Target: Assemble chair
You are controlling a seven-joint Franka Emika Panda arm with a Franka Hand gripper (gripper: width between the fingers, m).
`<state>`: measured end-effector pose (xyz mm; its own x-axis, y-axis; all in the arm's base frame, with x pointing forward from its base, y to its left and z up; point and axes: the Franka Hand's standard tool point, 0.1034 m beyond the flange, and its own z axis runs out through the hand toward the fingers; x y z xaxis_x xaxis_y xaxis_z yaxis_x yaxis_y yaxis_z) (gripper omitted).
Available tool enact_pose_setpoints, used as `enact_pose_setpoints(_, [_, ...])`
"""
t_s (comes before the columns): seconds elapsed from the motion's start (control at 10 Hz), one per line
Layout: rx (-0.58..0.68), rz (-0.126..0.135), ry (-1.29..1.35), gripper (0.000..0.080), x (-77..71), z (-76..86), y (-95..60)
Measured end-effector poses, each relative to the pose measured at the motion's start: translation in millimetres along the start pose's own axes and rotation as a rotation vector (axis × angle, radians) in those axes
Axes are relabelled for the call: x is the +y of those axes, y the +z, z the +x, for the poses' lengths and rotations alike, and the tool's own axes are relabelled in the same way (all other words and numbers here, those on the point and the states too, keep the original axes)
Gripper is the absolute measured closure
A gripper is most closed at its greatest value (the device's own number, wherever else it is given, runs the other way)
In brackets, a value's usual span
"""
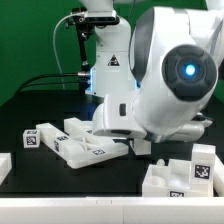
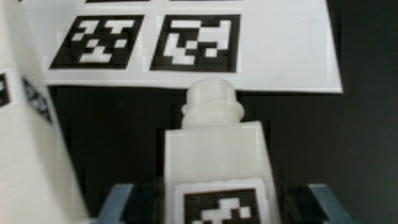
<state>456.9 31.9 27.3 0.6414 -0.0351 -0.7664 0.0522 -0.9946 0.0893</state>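
Observation:
In the wrist view a chunky white chair leg (image 2: pixel 217 150) with a rounded peg at its far end and a square tag near my gripper lies on the black table. My gripper (image 2: pixel 221 203) is closed on the leg. Its two blue-grey fingers (image 2: pixel 125 200) stand on either side of the leg's tagged end. A tall white chair panel (image 2: pixel 25 120) with a tag lies beside the leg. In the exterior view several white tagged chair parts (image 1: pixel 75 140) lie at the lower left and more parts (image 1: pixel 180 172) at the lower right. The gripper itself is hidden there behind the arm.
The marker board (image 2: pixel 267 75) lies just beyond the leg's peg, two of its tags showing. The robot's bulky white arm (image 1: pixel 170 80) fills the exterior view's right half. A stand with cables (image 1: pixel 85 50) rises at the back.

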Motion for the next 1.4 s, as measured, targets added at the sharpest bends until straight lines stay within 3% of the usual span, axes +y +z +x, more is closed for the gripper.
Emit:
enact_pose_setpoints(0.2, [0.025,0.013,0.022,0.0519,2.7,0.5,-32.6])
enact_pose_setpoints(0.3, [0.123,0.018,0.015,0.0519,6.3,6.2,-60.2])
enact_pose_setpoints(0.4, [0.212,0.027,0.009,0.0519,9.0,4.4,-74.7])
enact_pose_setpoints(0.6, [0.295,0.033,0.009,0.0519,7.4,7.5,-67.1])
enact_pose_setpoints(0.8, [0.455,0.052,0.019,0.0518,4.1,14.2,-80.1])
enact_pose_setpoints(0.9, [0.490,0.099,0.061,0.0518,-0.5,13.7,-100.2])
enact_pose_setpoints(1.0, [0.567,0.122,0.081,0.0518,-2.1,21.6,-126.0])
enact_pose_setpoints(1.1, [0.635,0.122,0.075,0.0518,-0.9,24.3,-138.6])
enact_pose_setpoints(1.4, [0.817,0.125,0.081,0.0518,-1.2,29.5,-141.0])
